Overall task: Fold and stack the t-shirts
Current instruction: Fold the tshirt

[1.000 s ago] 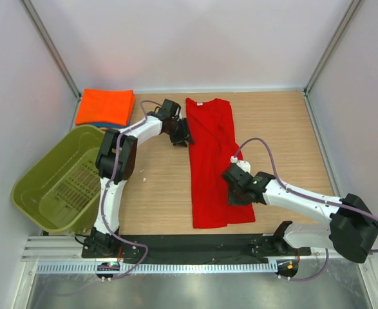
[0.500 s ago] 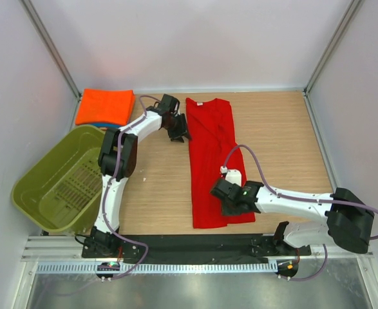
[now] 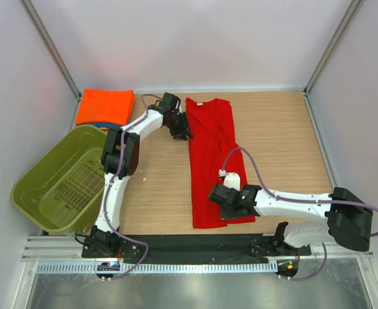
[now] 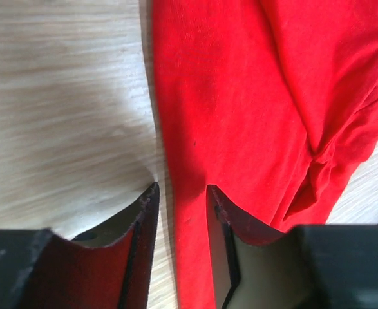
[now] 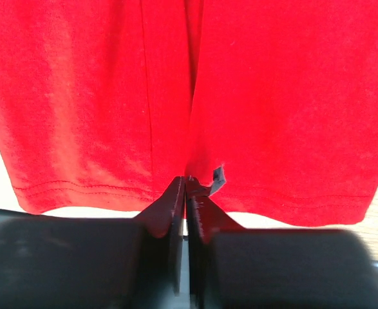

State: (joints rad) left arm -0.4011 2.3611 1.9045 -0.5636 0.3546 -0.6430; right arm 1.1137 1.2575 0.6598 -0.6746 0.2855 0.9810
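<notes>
Since a second ago the right gripper point(image 3: 217, 195) has travelled down the red t-shirt point(image 3: 211, 154) toward the near edge of the table point(image 3: 279, 135), and the left gripper point(image 3: 181, 132) has shifted a little toward the far edge. The red t-shirt lies flat as a long narrow strip in the middle of the table, its collar toward the far edge and its hem close to the near edge. In the right wrist view the right gripper point(image 5: 185, 188) sits at the hem of this shirt point(image 5: 272, 96) with its jaws drawn almost together. It seems to pinch the cloth at a lengthwise fold, though the very tips are hard to see. In the left wrist view the left gripper point(image 4: 179, 215) stands open over the left edge of the shirt point(image 4: 240, 96), one finger above the bare wood and the other above the red cloth. It holds nothing. The orange t-shirt point(image 3: 105, 106) lies folded in the far left corner of the table, on top of the blue t-shirt point(image 3: 101, 123), of which only a thin strip shows. The olive-green basket point(image 3: 29, 188) sits at the left edge, tilted.
</notes>
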